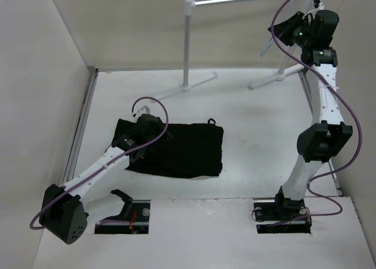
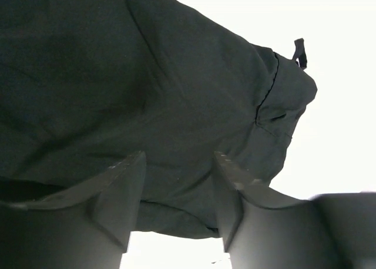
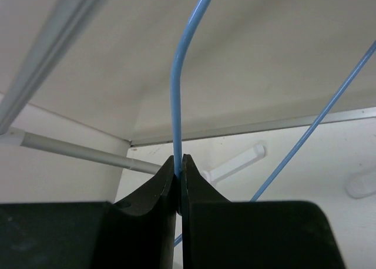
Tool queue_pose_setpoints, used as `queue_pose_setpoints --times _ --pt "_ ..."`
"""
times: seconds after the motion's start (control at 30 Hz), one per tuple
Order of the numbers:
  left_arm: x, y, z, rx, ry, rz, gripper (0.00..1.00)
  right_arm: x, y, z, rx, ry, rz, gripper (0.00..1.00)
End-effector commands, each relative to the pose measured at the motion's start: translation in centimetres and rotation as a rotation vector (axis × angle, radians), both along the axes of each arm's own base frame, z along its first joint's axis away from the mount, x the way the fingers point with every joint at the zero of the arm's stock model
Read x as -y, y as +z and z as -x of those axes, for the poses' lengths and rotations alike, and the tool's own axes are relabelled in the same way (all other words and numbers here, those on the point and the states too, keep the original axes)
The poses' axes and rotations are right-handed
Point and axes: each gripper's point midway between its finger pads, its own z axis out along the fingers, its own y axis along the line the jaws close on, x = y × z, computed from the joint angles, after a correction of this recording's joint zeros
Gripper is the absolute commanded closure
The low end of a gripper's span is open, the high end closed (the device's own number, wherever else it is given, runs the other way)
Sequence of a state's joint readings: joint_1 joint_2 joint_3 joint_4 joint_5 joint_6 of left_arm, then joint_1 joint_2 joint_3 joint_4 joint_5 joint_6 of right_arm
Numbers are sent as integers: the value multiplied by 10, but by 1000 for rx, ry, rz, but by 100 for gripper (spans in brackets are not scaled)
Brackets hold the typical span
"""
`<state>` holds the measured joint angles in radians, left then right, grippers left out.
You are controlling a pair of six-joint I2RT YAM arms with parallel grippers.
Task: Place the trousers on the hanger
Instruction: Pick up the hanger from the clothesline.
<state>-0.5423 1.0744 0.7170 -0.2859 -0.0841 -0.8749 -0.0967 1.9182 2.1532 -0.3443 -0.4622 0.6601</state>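
At the near edge of the counter (image 1: pixel 252 163) the two arms are bolted side by side. Just beyond the left base, the trousers (image 1: pixel 191 151) lie flat as a folded dark slab, left of the middle, with a small waist loop (image 1: pixel 211 121) poking out at their far edge. The left claw (image 2: pixel 179 160) hangs low over the left part of the cloth with its jaws apart. Whether it touches the fabric I cannot tell. Further back, a white rack (image 1: pixel 188 46) stands on flat feet near the far wall, its bar running off to the right. Up by the right end of that bar, the right claw (image 3: pixel 179 160) is pinched tight on the thin wire of the hanger (image 3: pixel 175 93), high in the air and well apart from the trousers. Whether the hook rests on the bar I cannot tell.
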Motion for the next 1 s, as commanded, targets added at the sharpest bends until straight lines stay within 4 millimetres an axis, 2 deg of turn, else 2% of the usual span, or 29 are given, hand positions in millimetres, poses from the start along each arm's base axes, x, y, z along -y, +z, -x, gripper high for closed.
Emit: queue_pose_setpoints --times 0.0,0.07,0.17,0.3,0.4,0.53,0.6,0.7,0.8,0.97 --pt "10 32 -18 91 1 36 47 -13 74 37 194 47 32 94" --pt "14 39 -22 108 -6 46 44 -16 57 45 150 47 29 94" --pt "23 61 -30 147 -25 70 43 -23 26 59 90 36 49 95" --pt "43 112 -45 237 -86 115 42 -32 -11 86 25 33 78 95" --pt "61 149 -57 306 -137 131 41 -47 -24 109 16 67 110 95" --pt "102 194 -66 368 -245 163 43 -72 -54 141 -34 120 125 95" --pt "126 207 -64 384 -304 174 44 -88 -85 161 -92 150 130 95" --pt "169 211 -52 375 -408 171 46 -113 -141 196 -193 190 165 96" --pt "201 199 -38 344 -474 138 46 -120 -183 224 -269 187 206 96" --pt "238 171 -18 309 -540 75 47 -126 -223 266 -342 208 197 96"
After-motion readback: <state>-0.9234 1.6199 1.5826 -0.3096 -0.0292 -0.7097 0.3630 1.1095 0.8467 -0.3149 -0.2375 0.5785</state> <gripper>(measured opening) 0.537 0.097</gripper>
